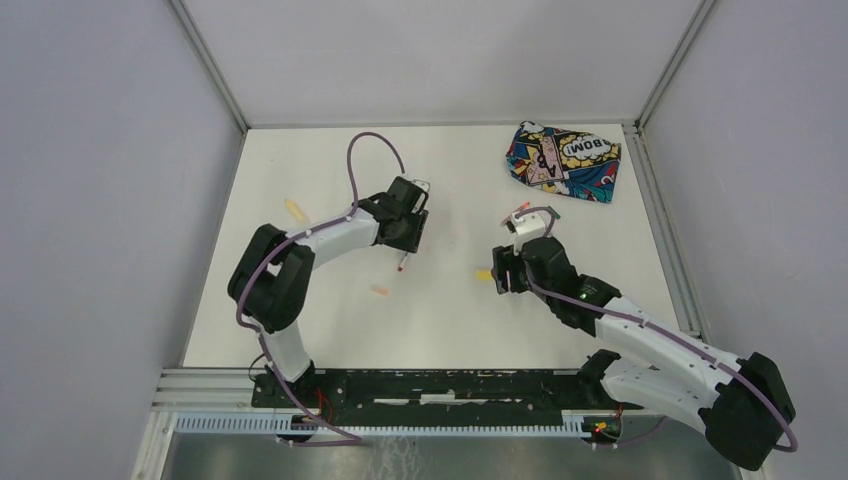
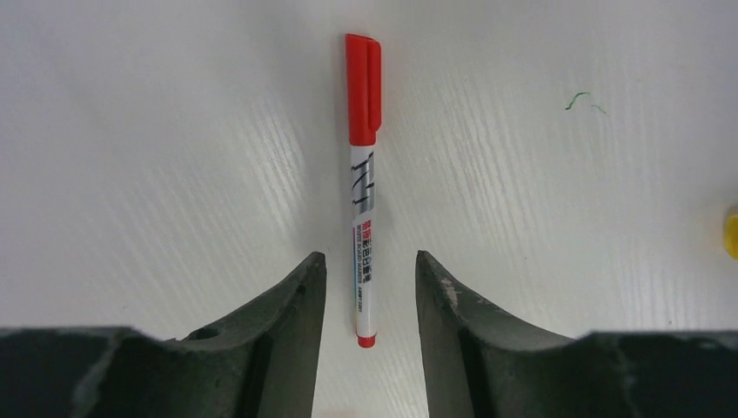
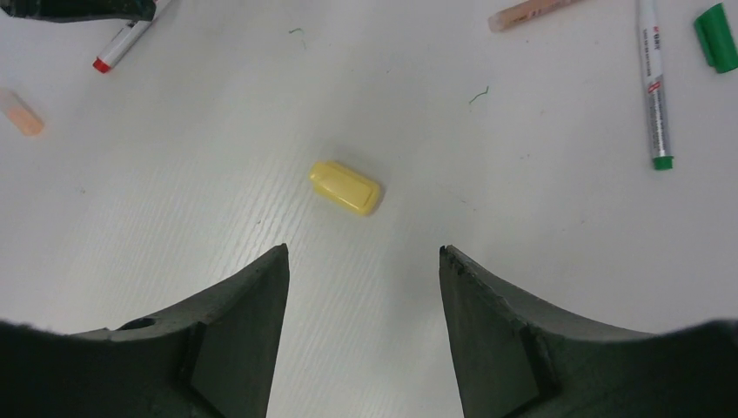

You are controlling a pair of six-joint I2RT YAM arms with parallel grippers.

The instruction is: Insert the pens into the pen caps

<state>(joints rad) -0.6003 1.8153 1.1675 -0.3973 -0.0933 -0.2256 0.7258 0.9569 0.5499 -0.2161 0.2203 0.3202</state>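
A whitish pen (image 2: 364,209) with its red cap (image 2: 363,87) fitted lies flat on the table. Its tail end sits between the fingers of my left gripper (image 2: 370,263), which is open with a gap on each side of the barrel. In the top view that red pen (image 1: 402,264) pokes out below the left gripper (image 1: 408,243). My right gripper (image 3: 363,252) is open and empty, just short of a loose yellow cap (image 3: 346,186). A green-ended pen (image 3: 654,87), a green cap (image 3: 716,37), an orange pen (image 3: 531,12) and an orange cap (image 3: 21,111) lie apart. A yellow pen (image 1: 296,210) lies far left.
A comic-print pouch (image 1: 562,160) lies at the back right of the white table (image 1: 320,330). Grey walls close in the sides and back. The arm bases and a black rail (image 1: 440,388) run along the near edge.
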